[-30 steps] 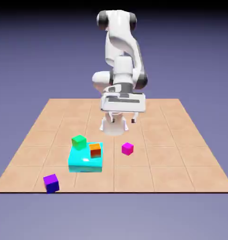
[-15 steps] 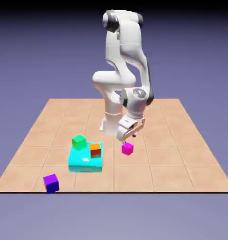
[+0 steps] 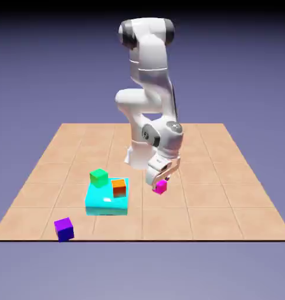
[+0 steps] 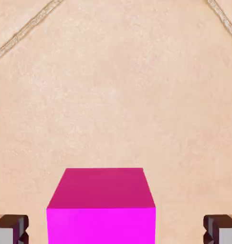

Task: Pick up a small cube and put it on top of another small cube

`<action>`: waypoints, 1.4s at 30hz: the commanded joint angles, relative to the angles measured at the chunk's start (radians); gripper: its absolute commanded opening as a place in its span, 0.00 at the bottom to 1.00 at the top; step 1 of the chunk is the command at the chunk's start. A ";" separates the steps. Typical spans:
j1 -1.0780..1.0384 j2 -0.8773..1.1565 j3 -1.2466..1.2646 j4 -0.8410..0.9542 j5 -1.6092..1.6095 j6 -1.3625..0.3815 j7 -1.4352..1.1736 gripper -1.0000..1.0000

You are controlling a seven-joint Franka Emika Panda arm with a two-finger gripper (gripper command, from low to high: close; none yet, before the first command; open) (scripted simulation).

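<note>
The small magenta-pink cube [image 3: 160, 187] sits on the tan tiled table, just right of the cyan block. My gripper [image 3: 159, 178] has come down over it and stands open, a finger on each side. In the hand view the cube [image 4: 101, 206] fills the lower middle, with my gripper [image 4: 116, 229] wide around it. Clear gaps separate the cube from both grey fingertips [image 4: 10, 228], so nothing is held. An orange small cube [image 3: 119, 187] rests on the cyan block, a green one [image 3: 98, 177] stands at the block's far left corner, and a purple one [image 3: 64, 228] lies near the table's front edge.
The large flat cyan block [image 3: 107, 199] lies to the exterior view's left of the magenta cube. The table's front edge [image 3: 142, 239] runs just below the purple cube.
The arm swung forward and down from a raised pose near the base, until the open fingers straddle the magenta cube. No cube has moved.
</note>
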 commanded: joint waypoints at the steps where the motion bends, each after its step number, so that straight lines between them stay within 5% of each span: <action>1: 0.006 0.018 -0.020 0.004 -0.044 0.010 0.030 0.50; 5: 0.028 0.084 -0.092 0.021 -0.205 0.046 0.143 0.50; 6: 0.028 0.084 -0.092 0.021 -0.205 0.046 0.143 0.00; 30: -0.106 -0.322 0.353 -0.079 0.782 -0.176 -0.546 0.00; 42: -0.023 -0.349 -0.046 0.133 0.600 -0.401 -0.728 0.00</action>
